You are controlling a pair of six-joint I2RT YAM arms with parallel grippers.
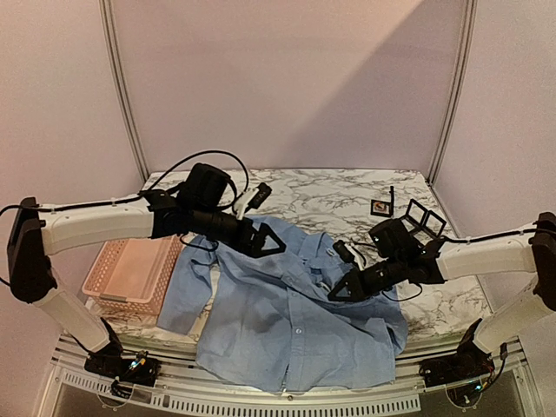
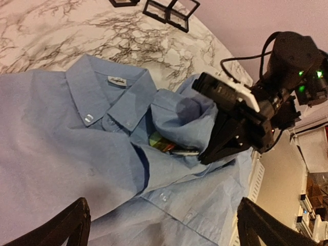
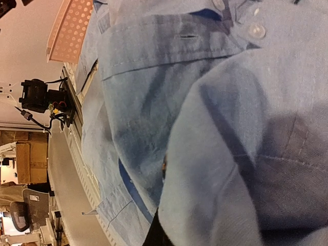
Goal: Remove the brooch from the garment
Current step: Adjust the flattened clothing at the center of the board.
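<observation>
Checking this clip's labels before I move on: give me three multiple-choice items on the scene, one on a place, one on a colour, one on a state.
1. Where is the pink basket relative to the shirt?
A. on the left arm's side of it
B. on top of it
C. at the far right corner

2. What colour is the shirt?
A. white
B. light blue
C. red

3. How is the right claw?
A. wide open in the air
B. shut, tips in a shirt fold
C. gripping the basket

Answers:
1 A, the basket sits by the shirt's sleeve under the left arm.
2 B, the fabric is light blue in every view.
3 B, the left wrist view shows its tips together in bunched fabric.
</observation>
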